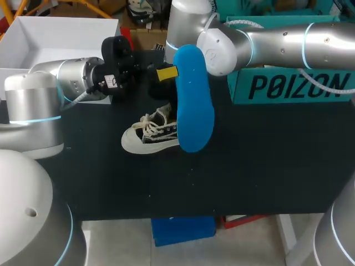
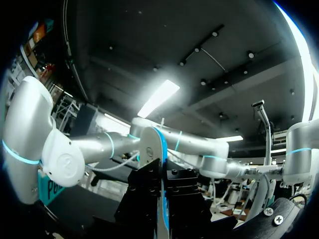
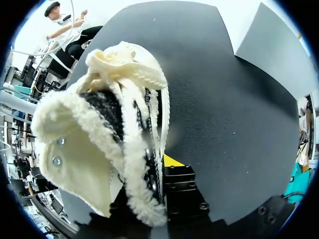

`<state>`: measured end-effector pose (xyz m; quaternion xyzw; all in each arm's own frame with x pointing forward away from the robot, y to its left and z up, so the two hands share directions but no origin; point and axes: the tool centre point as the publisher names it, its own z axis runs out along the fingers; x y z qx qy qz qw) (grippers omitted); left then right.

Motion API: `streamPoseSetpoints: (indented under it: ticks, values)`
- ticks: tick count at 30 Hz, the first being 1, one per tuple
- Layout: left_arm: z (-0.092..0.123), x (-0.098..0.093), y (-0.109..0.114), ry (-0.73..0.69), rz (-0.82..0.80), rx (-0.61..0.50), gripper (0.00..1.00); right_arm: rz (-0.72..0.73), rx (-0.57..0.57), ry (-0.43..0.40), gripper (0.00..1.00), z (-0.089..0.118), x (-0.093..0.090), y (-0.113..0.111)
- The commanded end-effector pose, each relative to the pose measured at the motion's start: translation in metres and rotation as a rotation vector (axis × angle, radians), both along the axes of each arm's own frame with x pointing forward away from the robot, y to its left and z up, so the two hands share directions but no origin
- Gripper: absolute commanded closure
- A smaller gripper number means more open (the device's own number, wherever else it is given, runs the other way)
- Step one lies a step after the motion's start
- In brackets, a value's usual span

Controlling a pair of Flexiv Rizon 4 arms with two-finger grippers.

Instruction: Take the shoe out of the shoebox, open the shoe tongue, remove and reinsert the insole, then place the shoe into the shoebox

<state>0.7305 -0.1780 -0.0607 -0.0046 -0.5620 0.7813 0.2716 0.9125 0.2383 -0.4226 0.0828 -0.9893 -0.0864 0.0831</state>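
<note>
My left gripper [image 1: 161, 73] is shut on the top end of a blue insole [image 1: 194, 105], which hangs upright above the table. In the left wrist view the insole [image 2: 160, 144] shows edge-on between the black fingers of that gripper [image 2: 162, 174]. Beneath it a black shoe [image 1: 150, 136] with cream fuzzy trim, cream laces and a white sole lies on the black table. My right arm [image 1: 277, 39] comes in from the back right, and the insole hides its gripper in the head view. In the right wrist view that gripper [image 3: 162, 167] is shut on the fuzzy edge of the shoe [image 3: 99, 124].
A teal shoebox [image 1: 294, 83] stands at the back right. A white open box [image 1: 55, 39] sits at the back left. The black table top [image 1: 249, 177] stretches bare toward the front and right of the shoe.
</note>
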Motion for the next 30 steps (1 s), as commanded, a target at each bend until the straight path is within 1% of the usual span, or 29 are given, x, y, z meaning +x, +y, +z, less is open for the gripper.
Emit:
streamPoseSetpoints:
  ticks: [1,6,7,8,10,18,22,24,27,28,30]
  values:
    - [-0.001,-0.001,-0.001,-0.001,0.003,-0.001,1.00,0.000,-0.001,0.000,1.00,0.000,-0.001,0.001]
    - [-0.001,-0.001,-0.001,-0.001,0.003,-0.001,1.00,0.000,-0.001,0.000,1.00,0.000,-0.001,0.001]
    - [-0.001,-0.001,-0.001,-0.001,0.003,-0.001,1.00,-0.009,0.007,-0.016,1.00,-0.001,-0.001,0.000]
    - [-0.001,-0.001,-0.001,-0.001,0.003,-0.001,1.00,-0.020,0.014,-0.012,1.00,0.000,0.000,0.000]
    - [-0.001,-0.001,-0.001,-0.001,0.003,-0.001,1.00,-0.020,0.026,-0.019,1.00,0.005,-0.001,-0.003]
    - [-0.001,-0.001,-0.001,-0.001,0.003,-0.001,1.00,-0.099,0.030,-0.099,1.00,0.035,0.000,-0.018]
    - [-0.001,-0.001,-0.001,-0.001,0.003,-0.001,1.00,-0.151,0.007,-0.149,1.00,0.044,0.001,-0.024]
    - [-0.001,-0.001,-0.001,-0.001,0.003,-0.001,1.00,-0.191,-0.023,-0.192,1.00,0.049,0.004,-0.024]
    - [-0.001,-0.001,-0.001,-0.001,0.003,-0.001,1.00,-0.292,-0.072,-0.262,1.00,0.056,0.012,-0.023]
    - [-0.001,-0.001,-0.001,-0.001,0.003,-0.001,1.00,-0.328,-0.071,-0.271,1.00,0.059,0.014,-0.023]
    - [-0.001,-0.001,-0.001,-0.001,0.003,-0.001,1.00,-0.409,-0.126,-0.314,1.00,0.063,0.018,-0.023]
